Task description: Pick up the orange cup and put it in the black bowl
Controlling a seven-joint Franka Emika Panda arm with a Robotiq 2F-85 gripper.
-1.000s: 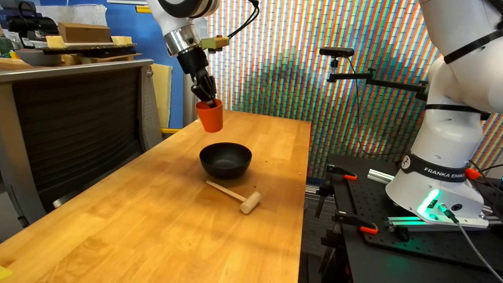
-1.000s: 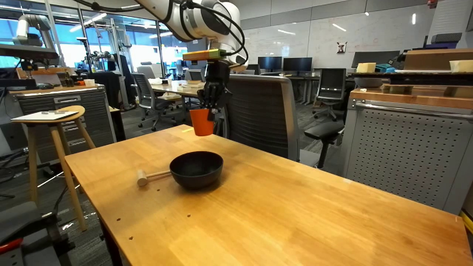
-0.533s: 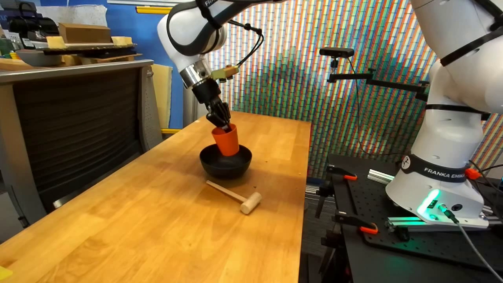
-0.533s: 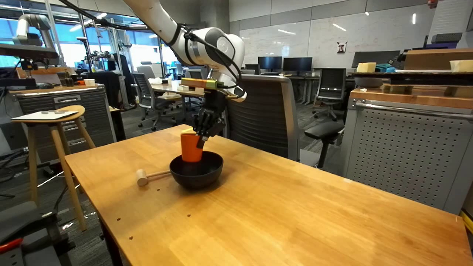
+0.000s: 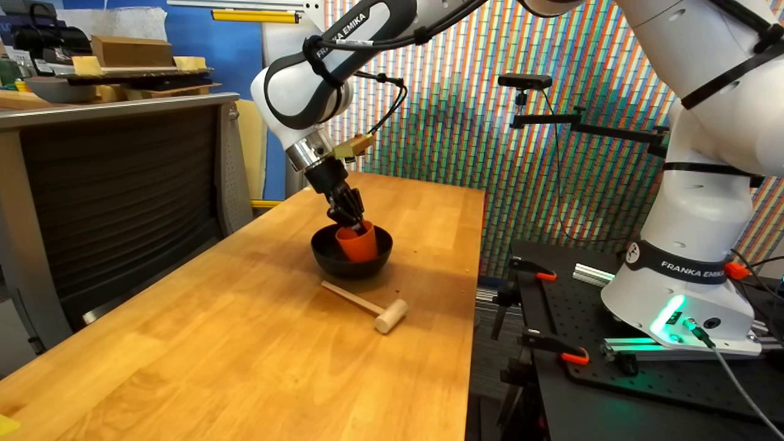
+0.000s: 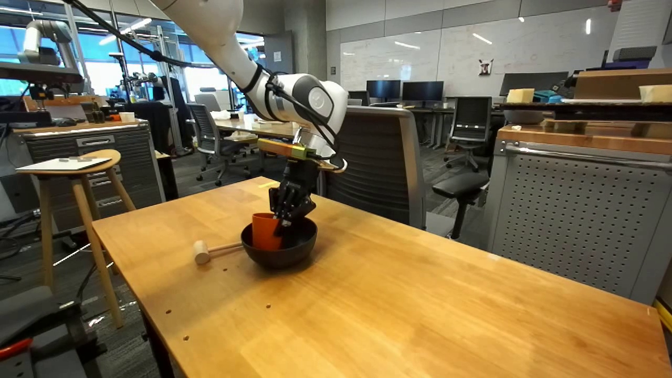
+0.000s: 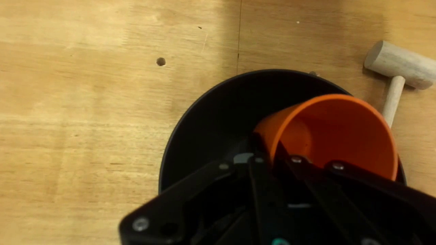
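One cup (image 7: 335, 132) in bowl (image 7: 221, 115) | wall clamped in my fingers (image 7: 281, 164) | lies from them toward tabletop (image 6: 378, 294) edge past mallet (image 7: 398, 64)

One orange cup (image 5: 359, 246), one black bowl (image 6: 278, 258) and one wooden mallet (image 5: 387, 316) are showing. One gripper (image 7: 270, 153) is showing too.

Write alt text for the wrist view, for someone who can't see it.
A black claw pinches the wall of an orange cup inside a wider black bowl. The cup's open mouth faces the camera. A pale wooden mallet lies on the wooden table at the picture's upper right.
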